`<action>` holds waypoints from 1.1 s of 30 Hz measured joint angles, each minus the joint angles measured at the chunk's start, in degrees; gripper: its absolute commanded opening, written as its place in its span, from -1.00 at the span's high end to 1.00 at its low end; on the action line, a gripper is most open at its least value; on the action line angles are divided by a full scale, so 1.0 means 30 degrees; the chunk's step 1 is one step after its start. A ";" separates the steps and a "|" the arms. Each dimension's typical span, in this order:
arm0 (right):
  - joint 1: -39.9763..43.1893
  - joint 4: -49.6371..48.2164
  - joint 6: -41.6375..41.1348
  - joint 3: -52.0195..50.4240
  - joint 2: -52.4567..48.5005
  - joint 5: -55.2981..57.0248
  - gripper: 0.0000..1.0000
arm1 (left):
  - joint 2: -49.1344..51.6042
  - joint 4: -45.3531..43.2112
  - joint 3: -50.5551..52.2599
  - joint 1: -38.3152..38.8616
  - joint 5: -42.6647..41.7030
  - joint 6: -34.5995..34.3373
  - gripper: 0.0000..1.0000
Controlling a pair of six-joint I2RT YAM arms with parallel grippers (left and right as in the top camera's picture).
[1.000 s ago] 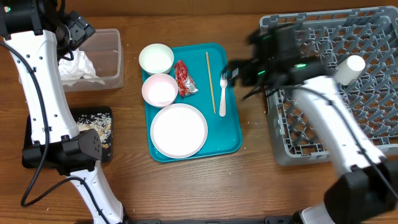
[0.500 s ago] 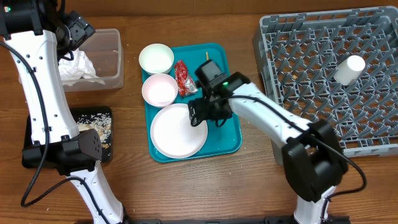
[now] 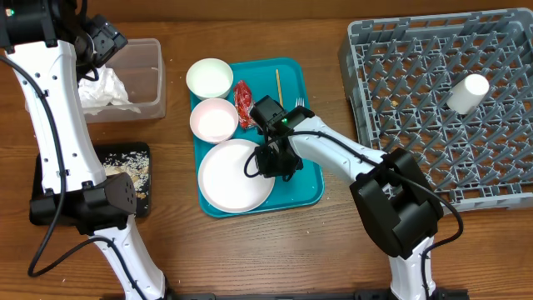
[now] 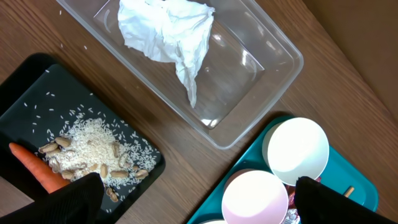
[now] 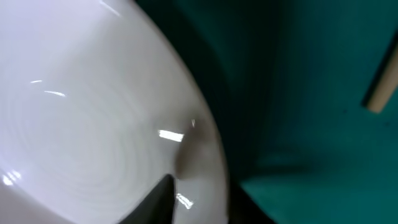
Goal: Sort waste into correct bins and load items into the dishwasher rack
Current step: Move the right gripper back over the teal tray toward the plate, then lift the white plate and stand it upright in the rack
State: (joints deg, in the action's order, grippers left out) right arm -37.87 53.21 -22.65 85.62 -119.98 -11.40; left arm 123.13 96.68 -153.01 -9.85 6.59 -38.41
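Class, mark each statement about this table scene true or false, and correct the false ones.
1. The crumpled napkin lies in the clear tub. True.
2. The carrot lies in the clear tub. False: it lies in the black tray.
3. A white cup lies in the grey rack. True.
4. The red wrapper is in the grey rack. False: it is on the teal tray.
5. The right gripper is at the edge of the plate. True.
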 measured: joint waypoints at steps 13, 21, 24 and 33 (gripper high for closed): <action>0.1086 0.6164 -0.0080 0.2266 -0.0007 0.2412 0.92 | 0.0000 0.0000 0.0000 0.0000 0.0000 0.0000 -1.00; 0.3497 1.0389 0.0080 0.7111 0.0342 0.6127 0.92 | 0.0000 0.0000 0.0000 0.0000 0.0000 0.0000 -1.00; 0.4801 1.1001 0.0554 0.9071 0.1035 0.7351 0.92 | 0.0000 0.0000 0.0000 0.0000 -0.0007 0.0000 -1.00; 0.9996 0.8604 0.2681 1.1890 0.3585 1.4418 0.92 | 0.0000 -0.0007 0.0000 0.0000 0.0000 0.0000 -1.00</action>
State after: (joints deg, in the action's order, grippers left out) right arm -7.88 79.02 -14.61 121.30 -109.23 31.86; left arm 123.13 96.66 -153.01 -9.85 6.59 -38.41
